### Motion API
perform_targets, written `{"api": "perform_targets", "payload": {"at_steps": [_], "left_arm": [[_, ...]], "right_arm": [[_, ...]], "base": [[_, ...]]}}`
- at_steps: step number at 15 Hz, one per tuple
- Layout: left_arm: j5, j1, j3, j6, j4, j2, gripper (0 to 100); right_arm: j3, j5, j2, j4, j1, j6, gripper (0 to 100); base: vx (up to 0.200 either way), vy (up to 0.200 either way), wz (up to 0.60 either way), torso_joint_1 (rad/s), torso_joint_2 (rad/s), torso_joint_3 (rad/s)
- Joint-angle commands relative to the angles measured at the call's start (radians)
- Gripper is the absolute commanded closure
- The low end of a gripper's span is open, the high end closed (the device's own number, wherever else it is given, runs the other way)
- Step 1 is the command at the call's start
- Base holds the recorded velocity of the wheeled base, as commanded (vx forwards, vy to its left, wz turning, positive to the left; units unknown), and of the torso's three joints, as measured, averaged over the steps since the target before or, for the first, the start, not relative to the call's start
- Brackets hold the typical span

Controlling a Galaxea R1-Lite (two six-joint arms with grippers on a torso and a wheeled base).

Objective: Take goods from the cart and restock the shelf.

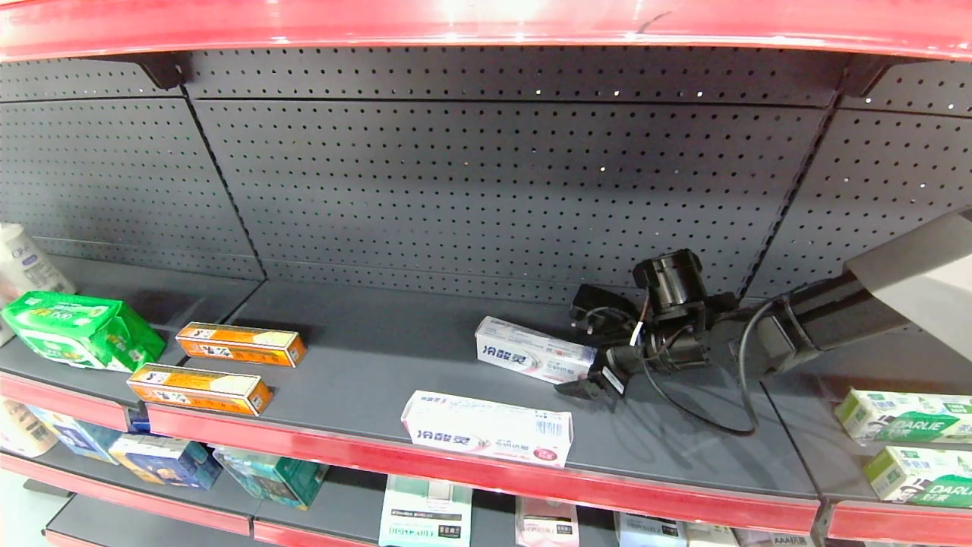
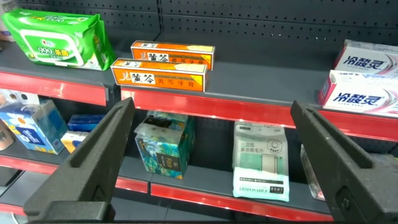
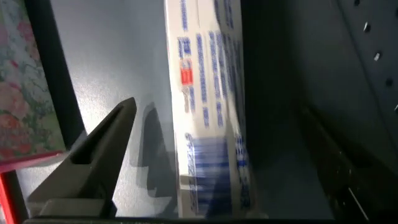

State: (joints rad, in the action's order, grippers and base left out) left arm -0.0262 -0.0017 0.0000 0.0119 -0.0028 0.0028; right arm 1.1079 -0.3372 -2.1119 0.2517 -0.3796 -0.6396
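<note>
The right hand is in over the shelf from the right. It is open, with its jaws either side of the end of a white box lying flat mid-shelf. In the right wrist view one of the fingers sits apart from the box; the other side is too dark to tell contact. A second white box lies at the front edge, near the first. Two orange boxes lie to the left, one behind the other, and a green pack is further left. Green boxes are in the next bay to the right. The left hand is open and holds nothing, out in front of the shelf's red edge. A teal box stands on the shelf below.
</note>
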Motion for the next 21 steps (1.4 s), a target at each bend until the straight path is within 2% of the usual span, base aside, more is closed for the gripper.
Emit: {"api": "perform_targets", "payload": {"at_steps": [1, 10, 21], "left_arm": [[0.0, 0.0, 0.0, 0.0, 0.0, 0.0, 0], [0.0, 0.002, 0.0, 0.0, 0.0, 0.0, 0], [-0.001, 0.0, 0.0, 0.0, 0.0, 0.0, 0]], "right_arm": [[-0.02, -0.002, 0.013, 0.001, 0.007, 0.034, 0], [-0.099, 0.003, 0.075, 0.004, 0.067, 0.133, 0], [-0.118, 0.023, 0.075, 0.014, 0.143, 0.159, 0]], "base": [[0.0, 0.0, 0.0, 0.0, 0.0, 0.0], [0.0, 0.0, 0.0, 0.0, 0.0, 0.0], [0.0, 0.0, 0.0, 0.0, 0.0, 0.0]]}}
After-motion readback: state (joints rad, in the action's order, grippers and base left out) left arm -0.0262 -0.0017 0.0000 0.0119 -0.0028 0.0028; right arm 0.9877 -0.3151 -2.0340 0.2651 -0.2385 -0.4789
